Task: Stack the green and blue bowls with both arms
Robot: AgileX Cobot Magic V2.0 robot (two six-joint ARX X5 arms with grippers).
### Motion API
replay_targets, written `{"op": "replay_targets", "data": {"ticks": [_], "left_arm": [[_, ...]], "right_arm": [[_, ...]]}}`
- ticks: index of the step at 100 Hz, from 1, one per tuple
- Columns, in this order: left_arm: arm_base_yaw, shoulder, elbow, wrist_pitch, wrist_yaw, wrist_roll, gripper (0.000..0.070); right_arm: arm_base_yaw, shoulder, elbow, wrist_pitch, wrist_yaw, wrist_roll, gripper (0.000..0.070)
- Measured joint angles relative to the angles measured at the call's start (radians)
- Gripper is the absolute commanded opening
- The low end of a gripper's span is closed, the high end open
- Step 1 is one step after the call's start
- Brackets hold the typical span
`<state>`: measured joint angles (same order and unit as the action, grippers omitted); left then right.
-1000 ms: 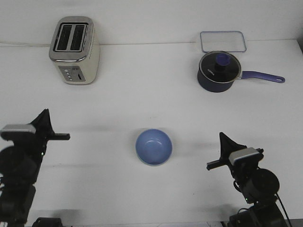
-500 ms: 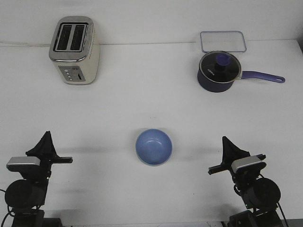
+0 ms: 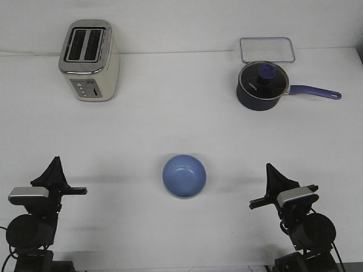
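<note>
The light blue bowl [image 3: 184, 175] stands upright at the middle of the white table [image 3: 181, 124], its inside bare. A thin pale edge shows under its near rim. I cannot tell whether that is the green bowl, which shows nowhere else. My left gripper [image 3: 55, 161] is well above the table at the near left corner, well left of the bowl. Its fingers meet in one point and hold nothing. My right gripper [image 3: 269, 167] is well above the table at the near right corner, well right of the bowl, and is shut and empty too.
A silver toaster [image 3: 89, 59] stands at the far left. A dark navy saucepan [image 3: 262, 86] with a lid and a long handle stands at the far right. A clear rectangular container [image 3: 267, 49] lies behind it.
My left arm has dropped and drawn back to the near left corner. My right arm has pulled back slightly. The right one has been still for the last half second. The bowl has not moved.
</note>
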<state>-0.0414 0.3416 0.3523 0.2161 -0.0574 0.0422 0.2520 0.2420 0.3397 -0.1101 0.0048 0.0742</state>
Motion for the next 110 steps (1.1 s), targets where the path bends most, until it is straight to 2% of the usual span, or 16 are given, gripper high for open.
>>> {"op": "replay_targets", "data": {"ticks": [28, 53, 110], "left_arm": [[0.007, -0.213, -0.156, -0.024, 0.001, 0.003, 0.0015], [0.024, -0.338, -0.319, -0.049, 0.031, -0.031, 0.0015], [0.021, -0.336, -0.319, -0.068, 0.036, -0.049, 0.0015]], "right_arm": [[0.0, 0.0, 0.0, 0.0, 0.0, 0.0, 0.0], [0.0, 0.0, 0.0, 0.0, 0.0, 0.0, 0.0], [0.0, 0.0, 0.0, 0.001, 0.0, 0.0, 0.0]]}}
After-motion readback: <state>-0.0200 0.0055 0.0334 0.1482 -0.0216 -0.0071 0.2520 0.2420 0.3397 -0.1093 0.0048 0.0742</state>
